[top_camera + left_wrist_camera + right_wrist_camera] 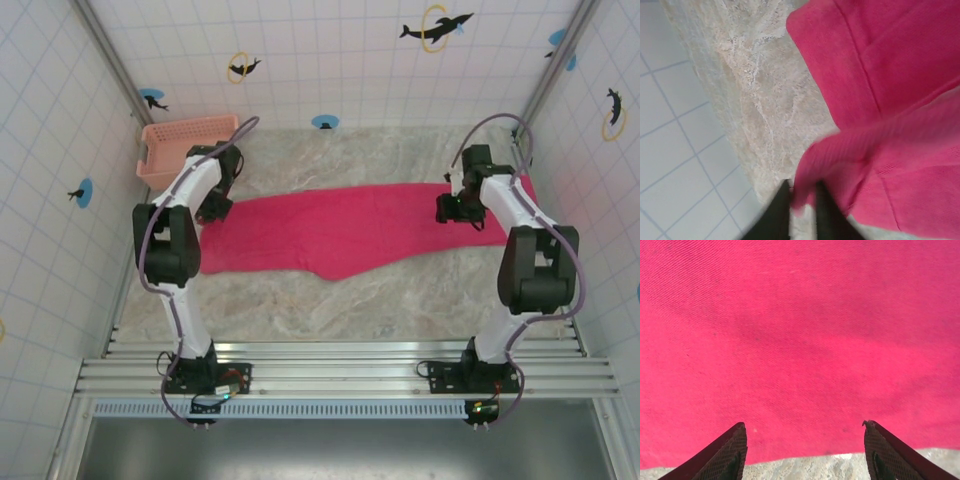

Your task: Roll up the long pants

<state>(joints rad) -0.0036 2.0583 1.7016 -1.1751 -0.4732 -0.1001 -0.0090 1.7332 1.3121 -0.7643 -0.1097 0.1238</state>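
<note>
so, the long pants (350, 235) lie flat across the desk (400, 300), stretched left to right between my two arms, with no roll formed yet. i judge i am at the very start of the roll, working the left end. my left pincer (801, 212) sits at that end, near the basket (185, 145). its fingers stand only narrowly apart with a raised lip of cloth between them, but the view is blurred and i cannot tell whether they grip it or merely straddle it. my right pincer (805, 452) hangs wide open over the right end, holding nothing.

next i would want a firm pinch on the left edge and a turn rightward over the flat cloth. the top view gives the whole layout. the left wrist view adds the lifted fold, and the right wrist view adds the near hem with bare desk between my fingertips.
</note>
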